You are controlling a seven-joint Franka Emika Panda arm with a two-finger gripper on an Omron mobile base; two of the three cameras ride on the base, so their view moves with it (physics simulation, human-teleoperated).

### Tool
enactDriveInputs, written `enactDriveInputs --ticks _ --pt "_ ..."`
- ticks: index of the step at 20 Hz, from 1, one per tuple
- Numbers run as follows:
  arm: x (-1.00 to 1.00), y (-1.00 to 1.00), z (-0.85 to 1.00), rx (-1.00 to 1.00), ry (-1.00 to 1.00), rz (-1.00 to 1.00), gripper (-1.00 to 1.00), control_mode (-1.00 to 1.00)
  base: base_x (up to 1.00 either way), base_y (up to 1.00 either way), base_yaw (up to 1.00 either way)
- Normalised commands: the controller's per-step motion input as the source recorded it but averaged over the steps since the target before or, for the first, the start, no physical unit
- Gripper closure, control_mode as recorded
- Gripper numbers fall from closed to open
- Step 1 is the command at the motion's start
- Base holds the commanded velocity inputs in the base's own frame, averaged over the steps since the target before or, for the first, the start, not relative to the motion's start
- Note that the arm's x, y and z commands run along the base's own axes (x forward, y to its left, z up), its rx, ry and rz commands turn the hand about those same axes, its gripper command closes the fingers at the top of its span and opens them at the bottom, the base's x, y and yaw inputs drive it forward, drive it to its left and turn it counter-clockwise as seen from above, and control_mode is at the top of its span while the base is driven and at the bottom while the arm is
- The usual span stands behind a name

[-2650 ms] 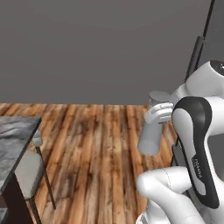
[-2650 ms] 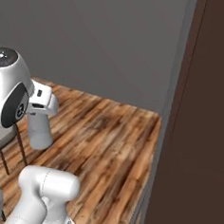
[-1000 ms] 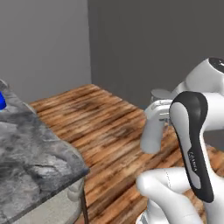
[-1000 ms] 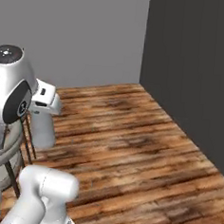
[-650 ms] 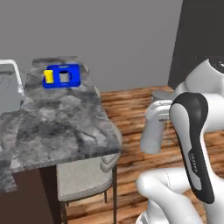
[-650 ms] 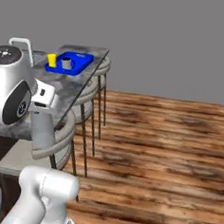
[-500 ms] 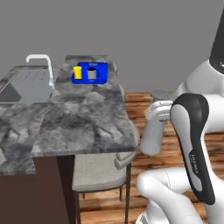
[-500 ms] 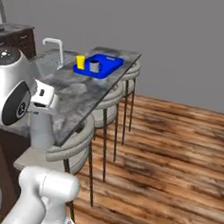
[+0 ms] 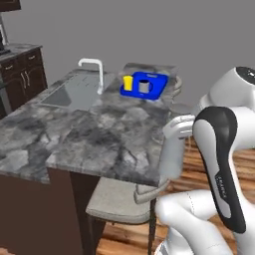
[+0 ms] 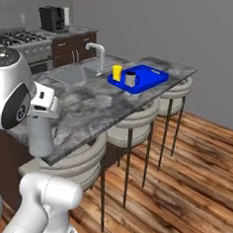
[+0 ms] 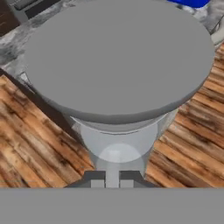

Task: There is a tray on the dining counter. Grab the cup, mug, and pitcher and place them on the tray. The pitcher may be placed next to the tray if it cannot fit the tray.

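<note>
Looking from the left base view, the blue tray (image 9: 151, 85) sits at the far end of the dining counter (image 9: 89, 129), beyond the sink (image 9: 69, 94) and its white faucet (image 9: 93, 72). The grey mug (image 9: 144, 86) stands inside the tray. The yellow cup (image 9: 128, 82) stands at the tray's left edge; whether it rests on the tray or just beside it cannot be told from this side. The pitcher (image 9: 171, 155) hangs below the white hand, near the counter's near edge and well apart from the tray.

From the right base view, the mug (image 10: 130, 79) is again on the tray (image 10: 141, 79), and the cup (image 10: 116, 72) shows at the tray's near-left corner, apparently on it (the rim line is too small to confirm). The pitcher (image 10: 40, 134) hangs beside the counter's near end, above a round stool (image 10: 84, 168).

In the hand view, the gripper (image 11: 112, 178) is closed narrowly on the pitcher's handle, and the pitcher's (image 11: 118, 74) wide lid fills much of the frame.

Judged status: mug placed, cup placed or nearly so, pitcher in hand and not yet delivered. Remaining work is to carry it to the tray, or set it next to the tray if it does not fit.

No brand, label or legible writing appears on any item.
</note>
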Motion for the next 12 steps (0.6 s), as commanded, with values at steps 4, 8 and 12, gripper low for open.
enactDriveInputs --ticks 4,8,12 --pt "0.00 0.00 0.00 0.00 0.00 0.00 1.00 1.00 -0.32 -1.00 0.36" --pt "0.00 0.00 0.00 0.00 0.00 0.00 1.00 1.00 -0.01 -0.83 0.61" --pt "0.00 0.00 0.00 0.00 0.00 0.00 1.00 1.00 0.00 -0.46 0.75"
